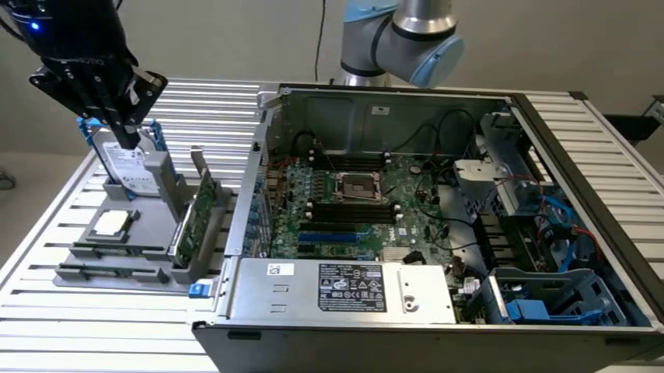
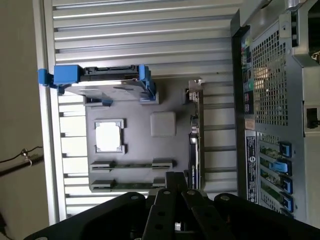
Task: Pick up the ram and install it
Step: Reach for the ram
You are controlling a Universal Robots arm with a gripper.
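Observation:
Two ram sticks stand on edge in the grey holder tray (image 1: 145, 233): one ram stick (image 1: 117, 249) (image 2: 132, 164) and a second (image 1: 104, 271) (image 2: 131, 184) nearer the tray's front edge. My gripper (image 1: 129, 142) (image 2: 175, 177) hangs above the tray's far end, over the silver hard drive (image 1: 130, 167), well above and apart from the ram. Its fingers are shut together with nothing between them. The open computer case (image 1: 446, 311) shows the motherboard's black memory slots (image 1: 351, 211) beside the processor socket.
The tray also carries a processor chip (image 1: 112, 224) (image 2: 109, 136) and a tall green expansion card (image 1: 193, 217) (image 2: 195, 135) standing upright. The hard drive has blue rails (image 2: 65, 75). The case wall (image 1: 254, 171) rises just to the exterior view's right of the tray. Slatted table (image 1: 62, 326) below.

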